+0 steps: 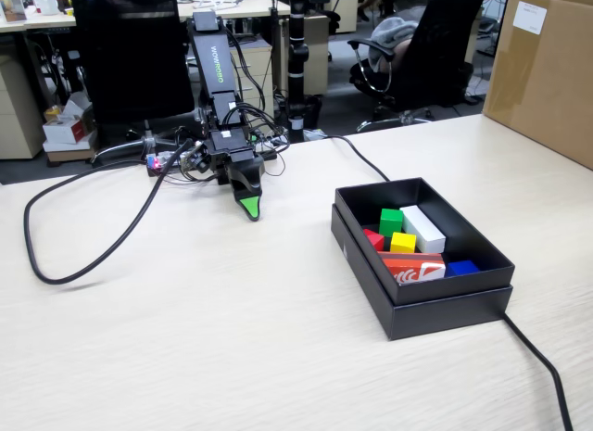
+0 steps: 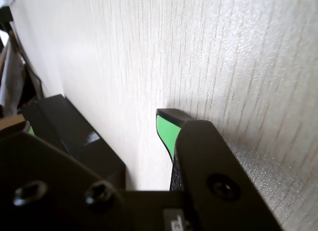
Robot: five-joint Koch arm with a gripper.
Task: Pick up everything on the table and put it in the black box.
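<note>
The black box (image 1: 435, 309) stands on the table (image 1: 222, 338) at the right of the fixed view. Inside it lie the green cube (image 1: 391, 221), the red cube (image 1: 373, 237) and the yellow cube (image 1: 402, 242), close together. My gripper (image 1: 249, 209) points down at the tabletop well to the left of the box, with its tip just above or on the wood. In the wrist view the gripper (image 2: 97, 122) is open: its green-padded fingers (image 2: 165, 132) stand apart with nothing between them. Beyond the gap I see bare table and a side of the black box (image 2: 69, 131).
The box also holds a long white block (image 1: 422, 228), an orange-red carton (image 1: 412, 267) and a small blue piece (image 1: 461, 267). A big brown carton (image 1: 547, 69) stands at the far right. Black cables (image 1: 83, 255) loop on the left and run past the box (image 1: 547, 375).
</note>
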